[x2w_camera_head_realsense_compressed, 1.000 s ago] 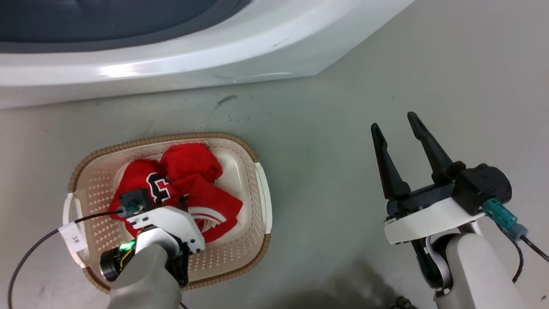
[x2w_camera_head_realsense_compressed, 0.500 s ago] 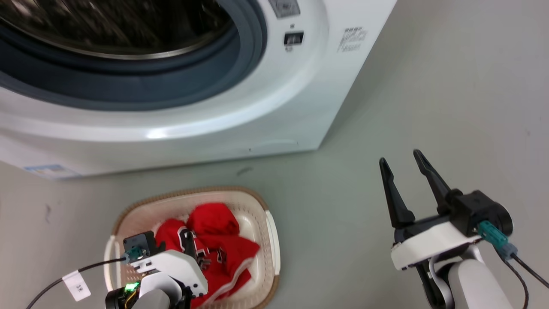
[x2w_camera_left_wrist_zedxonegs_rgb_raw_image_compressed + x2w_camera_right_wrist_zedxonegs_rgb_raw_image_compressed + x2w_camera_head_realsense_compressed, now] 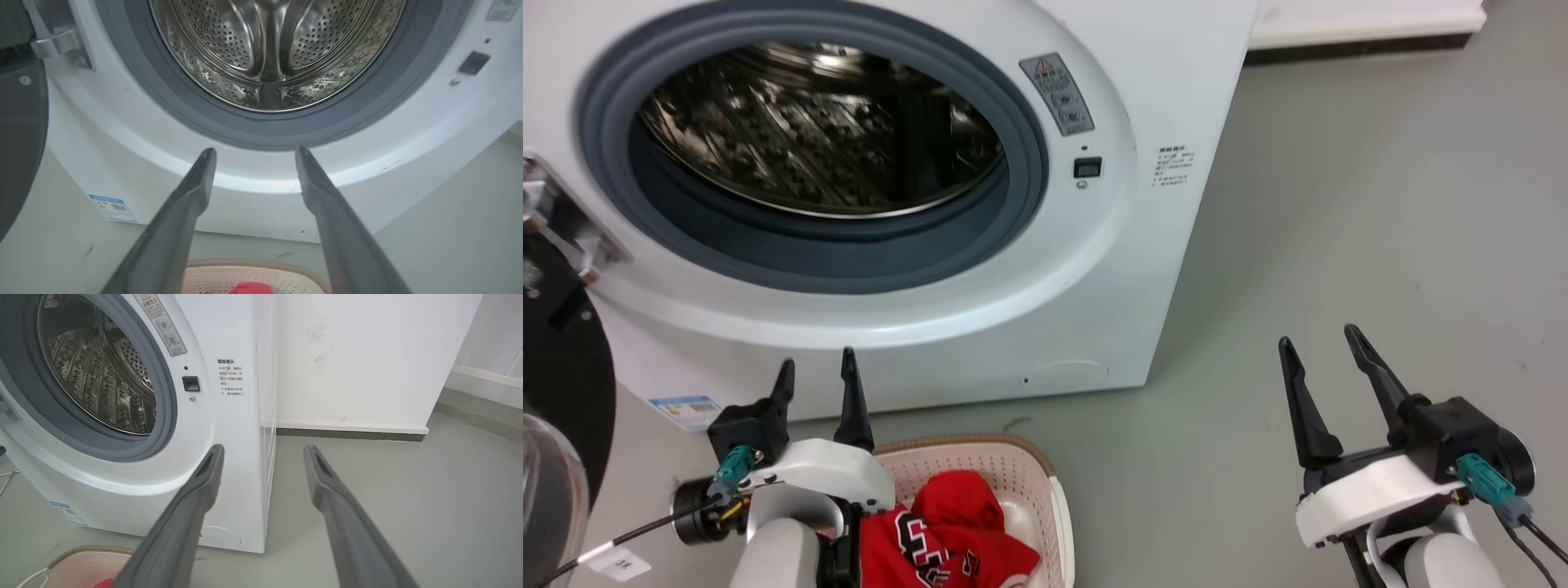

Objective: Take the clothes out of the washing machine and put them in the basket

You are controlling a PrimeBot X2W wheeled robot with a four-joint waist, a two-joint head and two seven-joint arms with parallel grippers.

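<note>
Wide-open washing machine (image 3: 1094,269) mouth, unobstructed

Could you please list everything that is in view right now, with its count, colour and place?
washing machine: one, white, standing on the floor ahead
drum: one, perforated steel, inside the grey ring; no clothes seen in the part showing
door: one, black-rimmed glass, standing open at the head view's left edge
basket: one, cream with brown rim, on the floor in front of the machine
clothes: one bundle, red with black-and-white print, inside the basket
floor: grey
wall: white, to the right of the machine
left tool: one, dark fingers apart, empty, by the basket, pointing at the machine
right tool: one, dark fingers apart, empty, over bare floor right of the basket
</note>
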